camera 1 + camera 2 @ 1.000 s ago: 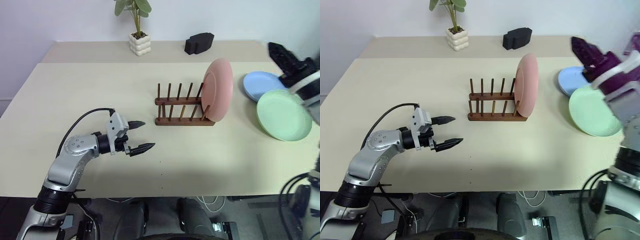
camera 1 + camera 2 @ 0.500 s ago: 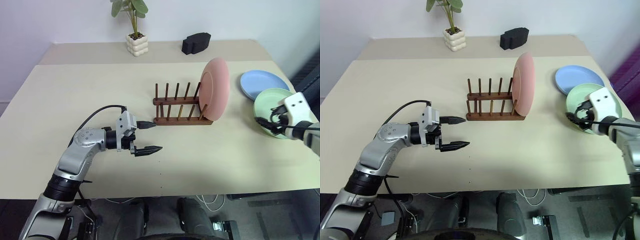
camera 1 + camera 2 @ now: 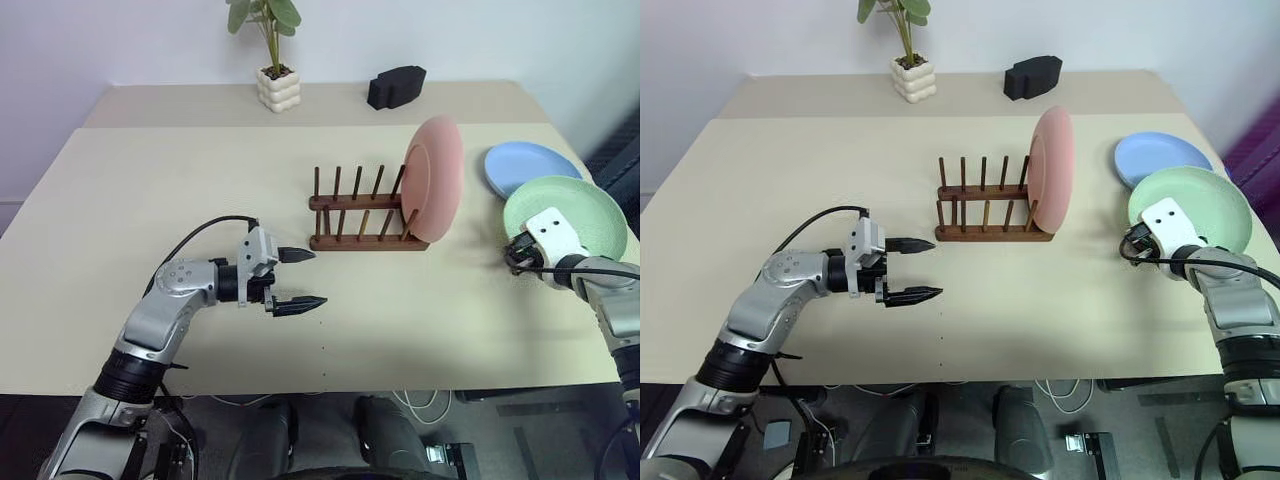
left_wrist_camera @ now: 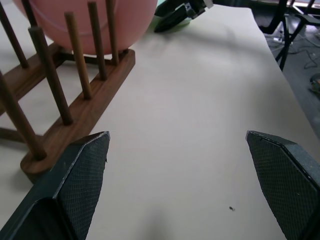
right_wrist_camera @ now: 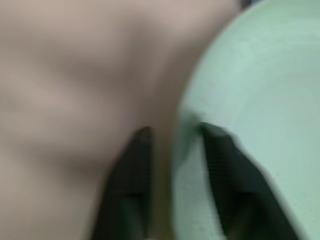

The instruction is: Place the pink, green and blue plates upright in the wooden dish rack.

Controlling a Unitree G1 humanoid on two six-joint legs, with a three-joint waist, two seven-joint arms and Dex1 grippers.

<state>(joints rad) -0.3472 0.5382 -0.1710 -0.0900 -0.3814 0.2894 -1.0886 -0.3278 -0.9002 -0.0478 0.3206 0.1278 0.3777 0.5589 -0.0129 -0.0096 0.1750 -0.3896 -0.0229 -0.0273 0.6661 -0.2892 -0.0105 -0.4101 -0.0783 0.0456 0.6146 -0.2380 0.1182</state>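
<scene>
Left side first: my left pincer (image 3: 297, 278) hangs over the bare surface (image 3: 120, 200) short of the wooden dish rack (image 3: 362, 212), fingers spread as wide as they go and holding nothing; its wrist view looks along the rack's near rail, so I judge it is parked there to steady the rack or take a handover, not to grab anything now. Behind it, at the far edge, a potted plant (image 3: 272, 55) and a black blocky object (image 3: 397, 86) sit well apart from the work. The rack stands mid-surface with several pairs of pegs free on its left. The pink plate (image 3: 436, 178) is already upright in the rightmost slot, leaning slightly on the pegs, which is why it stays on edge. Right of that, the blue plate (image 3: 530, 167) lies flat near the far right edge, untouched. The green plate (image 3: 572, 212) overlaps the blue one's near edge and looks tipped up off the surface at its near rim. My right pincer (image 3: 1132, 247) is at that rim, still closing; the right wrist view shows one finger on each side of the green edge, so I read it as pinching the plate by its rim. A rim grip makes sense, it lets me swing the plate vertical for a slot. Judgement: one of three done, green pickup in hand, and slip risk is real with such a thin pinch.
</scene>
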